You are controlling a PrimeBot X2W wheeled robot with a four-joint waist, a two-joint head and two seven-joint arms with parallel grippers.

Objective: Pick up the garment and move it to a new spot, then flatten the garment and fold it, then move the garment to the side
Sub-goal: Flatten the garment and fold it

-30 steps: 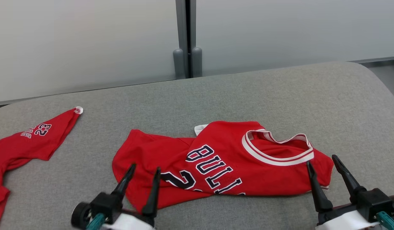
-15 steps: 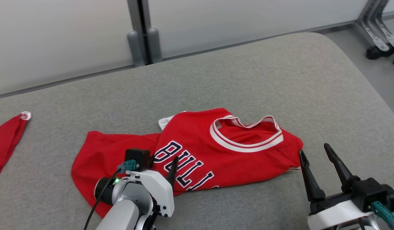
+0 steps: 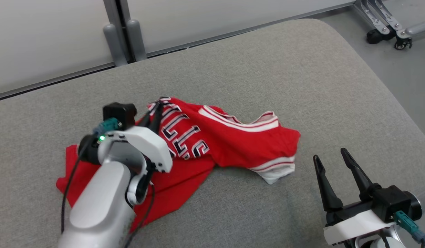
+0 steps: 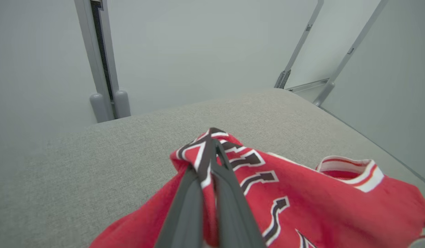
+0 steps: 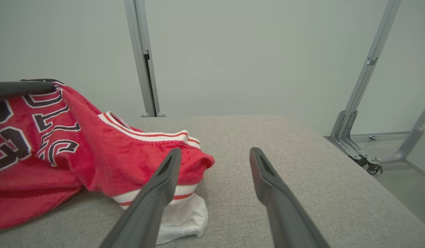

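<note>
The garment is a red jersey (image 3: 233, 141) with white-trimmed collar and dark lettering, lying crumpled on the grey cushioned surface (image 3: 267, 69). My left gripper (image 3: 154, 111) is shut on a fold of its lettered chest, lifting that part into a peak; the left wrist view has the fingers (image 4: 212, 162) pinching the red cloth (image 4: 302, 206). My right gripper (image 3: 330, 157) stands open at the lower right, just right of the jersey's white hem, holding nothing. In the right wrist view its open fingers (image 5: 169, 168) frame the jersey (image 5: 95, 151) to the left.
A grey post (image 3: 124, 38) and pale wall panels stand behind the surface. A wheeled metal frame (image 3: 388, 24) sits on the floor at the far right. The surface's rounded right edge (image 3: 398, 103) drops to the floor.
My left gripper went forward and shut on the jersey's chest, which is now raised and bunched. The head camera turned right, so the second red piece left the view.
</note>
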